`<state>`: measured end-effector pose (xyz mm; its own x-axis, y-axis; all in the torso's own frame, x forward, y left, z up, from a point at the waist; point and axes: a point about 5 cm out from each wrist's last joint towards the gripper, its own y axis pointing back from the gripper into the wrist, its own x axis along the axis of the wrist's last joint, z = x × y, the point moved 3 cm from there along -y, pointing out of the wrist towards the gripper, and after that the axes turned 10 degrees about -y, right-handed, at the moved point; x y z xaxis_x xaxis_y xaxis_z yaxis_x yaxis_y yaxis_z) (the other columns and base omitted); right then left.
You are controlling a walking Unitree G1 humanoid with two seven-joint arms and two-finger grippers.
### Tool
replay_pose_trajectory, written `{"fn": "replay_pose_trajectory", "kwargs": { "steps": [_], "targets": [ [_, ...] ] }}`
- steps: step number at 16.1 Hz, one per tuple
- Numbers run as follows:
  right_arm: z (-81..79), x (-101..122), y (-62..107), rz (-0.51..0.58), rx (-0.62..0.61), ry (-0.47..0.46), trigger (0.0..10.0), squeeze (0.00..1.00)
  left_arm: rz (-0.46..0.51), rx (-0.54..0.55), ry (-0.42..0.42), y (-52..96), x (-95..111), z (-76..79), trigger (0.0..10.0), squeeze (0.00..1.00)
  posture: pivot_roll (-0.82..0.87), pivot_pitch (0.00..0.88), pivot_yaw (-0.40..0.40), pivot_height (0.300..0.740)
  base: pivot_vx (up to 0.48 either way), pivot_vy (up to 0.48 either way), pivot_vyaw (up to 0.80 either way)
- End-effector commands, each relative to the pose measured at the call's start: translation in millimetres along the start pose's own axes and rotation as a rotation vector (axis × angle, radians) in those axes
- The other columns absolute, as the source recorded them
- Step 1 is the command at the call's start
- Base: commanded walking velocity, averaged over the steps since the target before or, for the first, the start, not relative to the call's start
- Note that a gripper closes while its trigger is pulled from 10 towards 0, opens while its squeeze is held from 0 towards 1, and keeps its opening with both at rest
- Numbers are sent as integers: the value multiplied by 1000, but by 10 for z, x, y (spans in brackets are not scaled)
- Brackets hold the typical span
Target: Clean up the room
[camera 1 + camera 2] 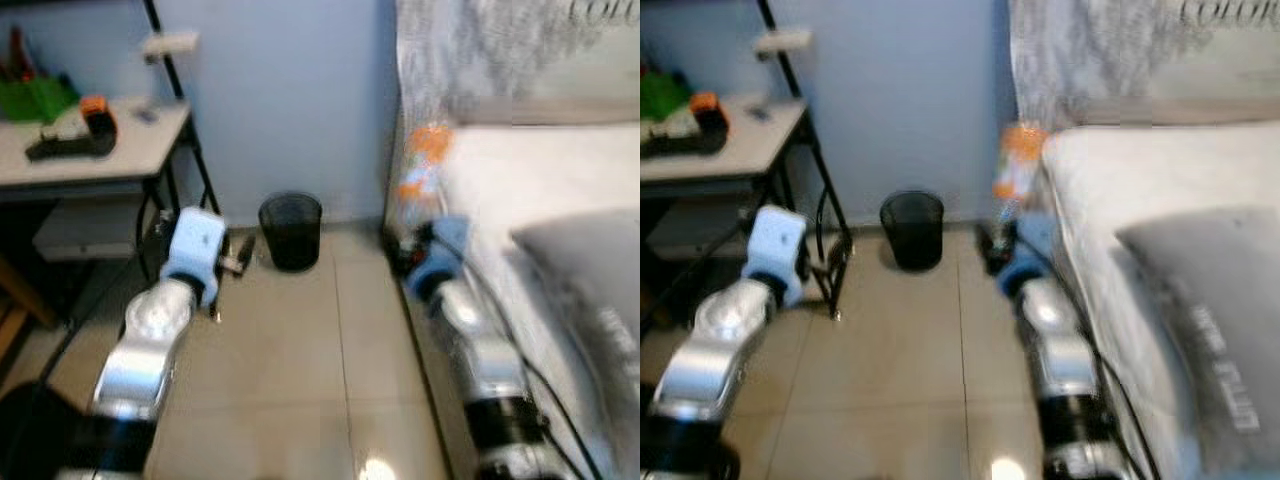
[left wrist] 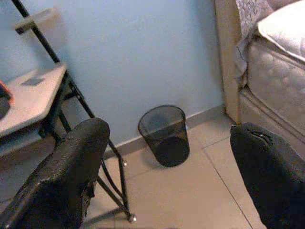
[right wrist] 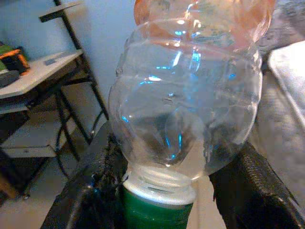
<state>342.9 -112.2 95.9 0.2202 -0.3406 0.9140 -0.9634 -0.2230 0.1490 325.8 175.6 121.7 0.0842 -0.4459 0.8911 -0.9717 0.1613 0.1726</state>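
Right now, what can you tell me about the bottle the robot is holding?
The bottle is clear, empty-looking plastic with rounded ridges, an orange label around its body and a green cap. The right hand holds it by the neck end, one black finger on each side, cap toward the wrist. It is lifted off the floor beside the bed, label end up, tilted a little.

a white table [image 1: 120, 150] with black legs stands by the blue wall [image 1: 290, 100]. on it lie a black and orange thing [image 1: 85, 130] and something green [image 1: 35, 98], both too blurry to name. a big bed [image 1: 540, 180] with a grey pillow [image 1: 590, 280] is on the other side. the floor [image 1: 300, 370] has pale shiny tiles.
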Motion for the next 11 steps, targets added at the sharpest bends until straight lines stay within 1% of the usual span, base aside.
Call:
{"fn": "replay_pose_trajectory", "kwargs": {
  "steps": [1, 5, 6, 9, 11],
  "targets": [
    [76, 36, 8, 12, -26, 12, 10000, 0, 18, -5, 3, -15, 60, 10, 10000, 20, -34, 0, 80, 740, 300, 0, 0],
    [56, 17, 15, 9, -21, 3, 10000, 0, 27, 13, -6, -9, 68, 0, 10000, 35, -31, 0, 82, 740, 300, 0, 0],
    [55, 11, 14, 9, -20, 2, 10000, 0, 36, 19, 14, -17, 73, -5, 10000, 141, -31, 0, 81, 740, 296, 0, 0],
    [65, 9, 15, 7, -19, 1, 10000, 0, 27, 21, 29, -25, 61, -4, 10000, 200, -36, 0, 80, 740, 290, 0, 0],
    [66, 10, 14, 8, -19, 1, 10000, 0, 26, 39, 30, -31, 55, -18, 10000, 204, -36, 0, 79, 740, 289, 0, 0]
  ]
}}
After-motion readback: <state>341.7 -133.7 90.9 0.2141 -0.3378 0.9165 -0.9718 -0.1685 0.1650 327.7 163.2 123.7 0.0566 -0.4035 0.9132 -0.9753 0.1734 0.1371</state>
